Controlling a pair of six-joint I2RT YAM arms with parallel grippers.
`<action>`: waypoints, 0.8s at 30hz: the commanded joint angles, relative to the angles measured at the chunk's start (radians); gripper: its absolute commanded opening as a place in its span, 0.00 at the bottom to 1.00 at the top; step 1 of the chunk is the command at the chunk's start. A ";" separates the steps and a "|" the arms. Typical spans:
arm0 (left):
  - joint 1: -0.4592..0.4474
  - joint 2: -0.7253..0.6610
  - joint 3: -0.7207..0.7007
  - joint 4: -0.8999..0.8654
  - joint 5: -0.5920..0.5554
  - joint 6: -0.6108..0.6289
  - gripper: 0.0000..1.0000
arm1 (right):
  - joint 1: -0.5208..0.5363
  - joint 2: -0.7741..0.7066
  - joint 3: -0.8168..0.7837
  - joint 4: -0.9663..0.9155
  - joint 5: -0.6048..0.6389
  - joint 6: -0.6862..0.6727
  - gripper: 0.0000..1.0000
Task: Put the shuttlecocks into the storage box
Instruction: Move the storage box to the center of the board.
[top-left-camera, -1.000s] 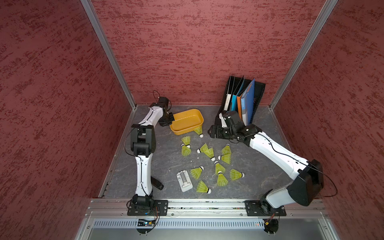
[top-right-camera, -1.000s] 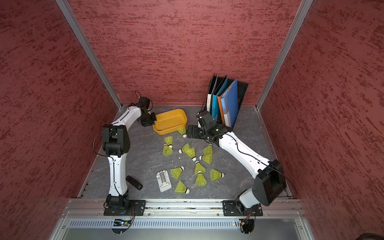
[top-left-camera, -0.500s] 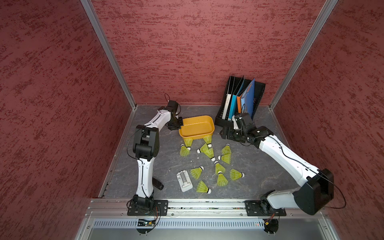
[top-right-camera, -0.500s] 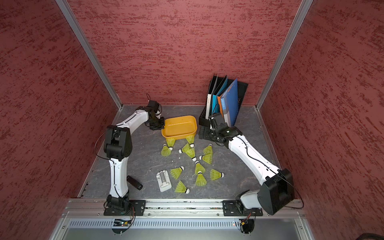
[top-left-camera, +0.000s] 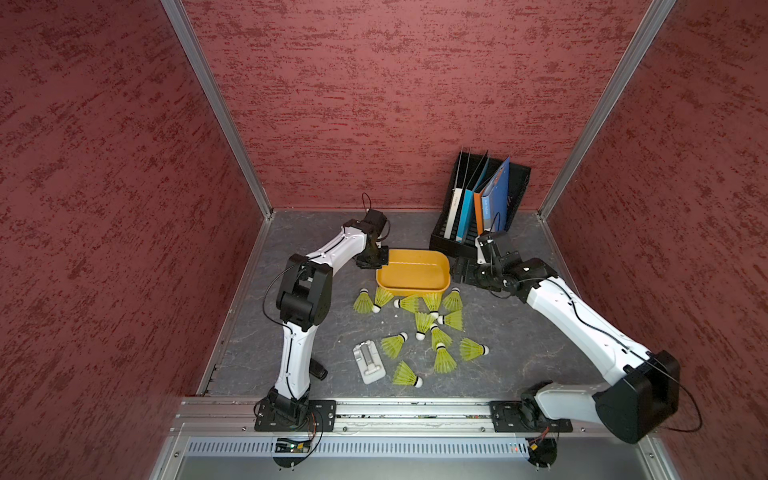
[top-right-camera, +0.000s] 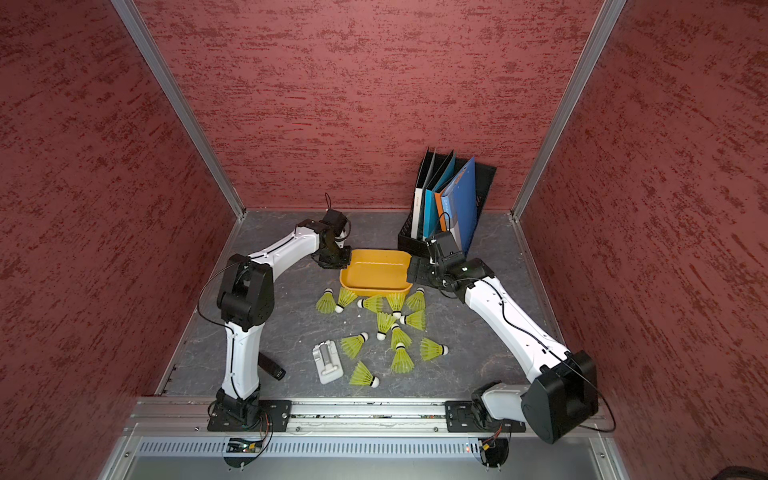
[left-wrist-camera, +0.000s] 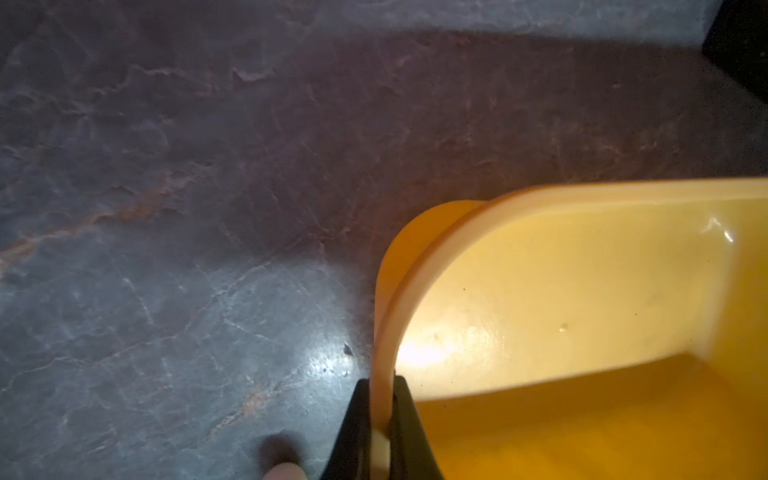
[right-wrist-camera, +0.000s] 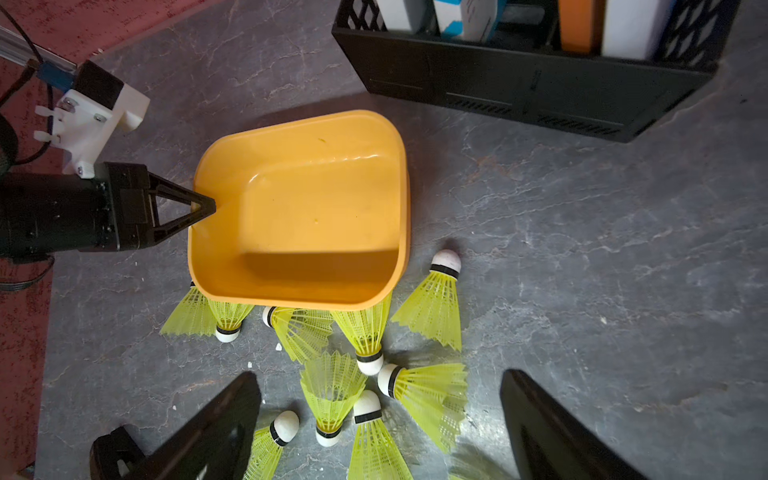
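In both top views the box (top-left-camera: 412, 272) (top-right-camera: 376, 270) sits mid-tabletop (top-left-camera: 519, 332), its long axis running left to right, with nothing in it. The shuttlecocks (top-left-camera: 423, 322) lie loose on the robot's side of its long wall, the nearest touching or tucked under that rim and the rest spreading toward the base rail. The left jaws are at the box's left end and the right jaws at its right end, just in front of the rack (top-left-camera: 519, 183). The right arm (top-left-camera: 582, 320) looks nearer the pile. A grey block (top-left-camera: 368, 361) lies just left of the frontmost shuttlecocks. The left wrist view shows the left jaws clamped on the box (left-wrist-camera: 540, 291), its rim between them, with bare, faintly glossy slate-grey surface beyond. The right wrist view shows the right jaws wide apart and holding nothing. Several shuttlecocks (right-wrist-camera: 332, 386) lie between and ahead of them, tips pointing every way. The box's near edge covers some skirts; whether it rests on them or hangs tilted above, I cannot tell. A pick likely falls to the right arm, with a short carry over the near wall and the rack crowding it behind.
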 joint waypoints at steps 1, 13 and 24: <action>-0.035 -0.021 -0.042 -0.015 -0.040 -0.038 0.00 | -0.013 -0.021 -0.008 -0.029 0.025 0.011 0.93; -0.089 -0.067 -0.124 0.024 -0.062 -0.131 0.00 | -0.018 -0.048 -0.035 -0.037 0.015 0.016 0.93; -0.093 -0.085 -0.143 0.033 -0.054 -0.148 0.12 | -0.012 -0.055 -0.042 -0.104 0.015 -0.009 0.89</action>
